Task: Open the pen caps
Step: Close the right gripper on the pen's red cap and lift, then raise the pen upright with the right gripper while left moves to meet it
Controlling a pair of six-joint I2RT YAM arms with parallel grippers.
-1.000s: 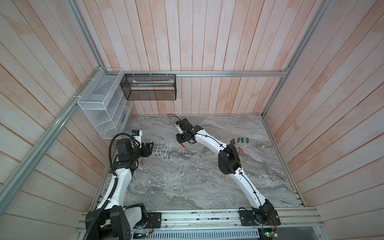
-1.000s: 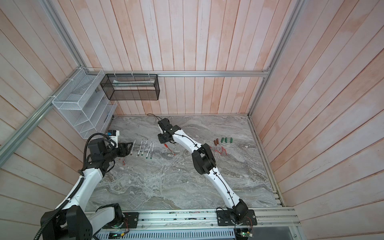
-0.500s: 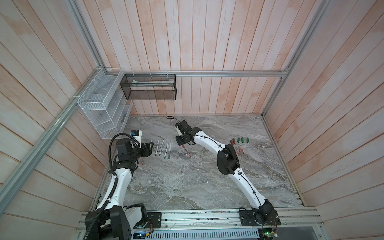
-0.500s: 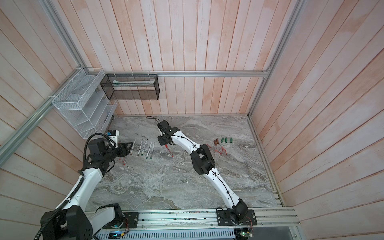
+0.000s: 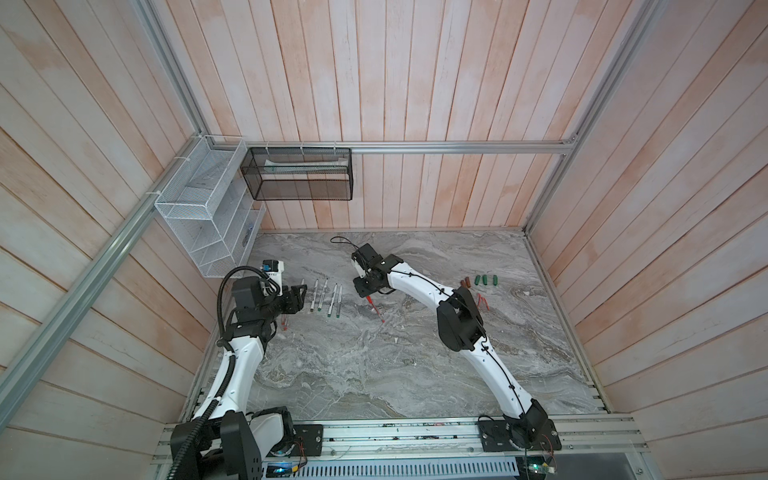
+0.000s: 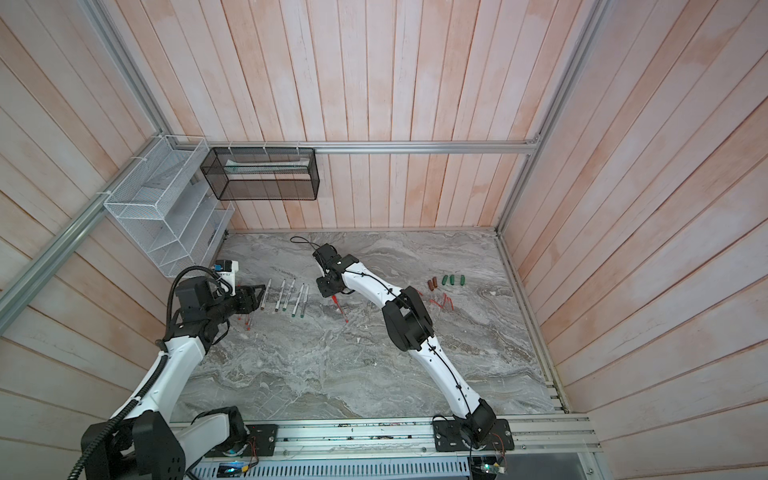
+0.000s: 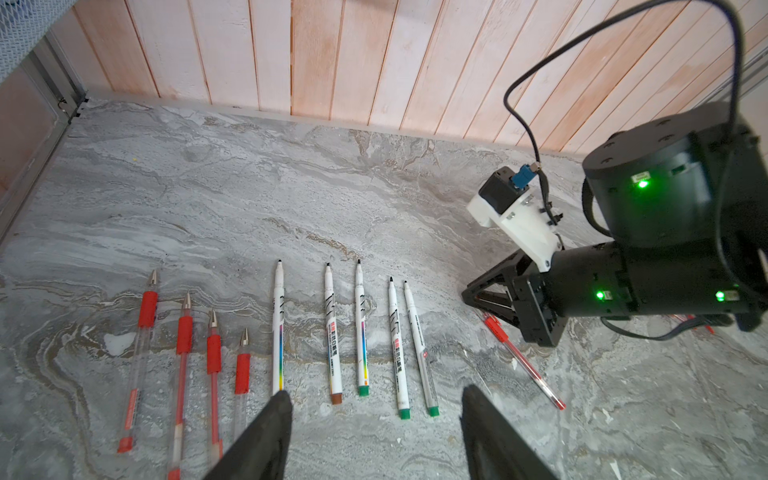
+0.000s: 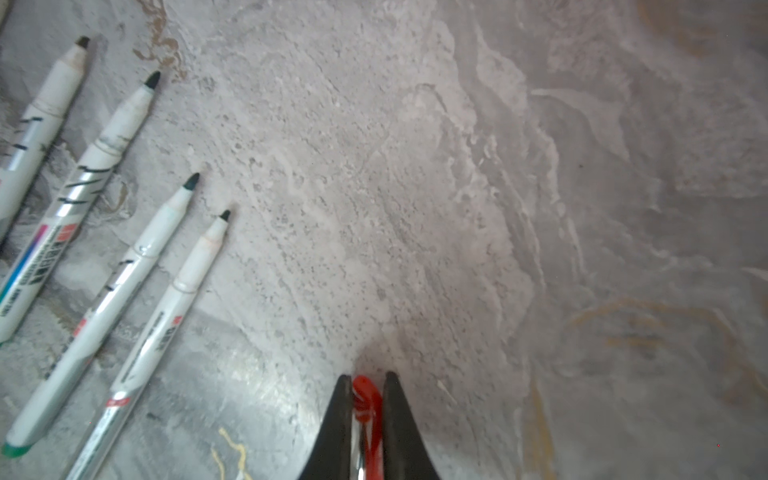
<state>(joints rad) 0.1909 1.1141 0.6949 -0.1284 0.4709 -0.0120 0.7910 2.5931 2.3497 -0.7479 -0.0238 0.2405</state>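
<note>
Markers (image 7: 362, 332) lie uncapped on the counter (image 7: 249, 187); right gripper (image 8: 368, 376) pinches a red pen, left gripper (image 7: 376, 392) hangs spread.

Pale pinkish plank walls (image 5: 415, 83) close in a grey marbled worktop (image 5: 374, 365) on three sides. Aluminium frame rails (image 5: 457, 146) run along the planks. A white wire rack (image 5: 195, 216) hangs on the left wall and a black mesh basket (image 5: 299, 191) on the back one (something pale lies inside, too unclear to name). The light is soft and even.
</note>
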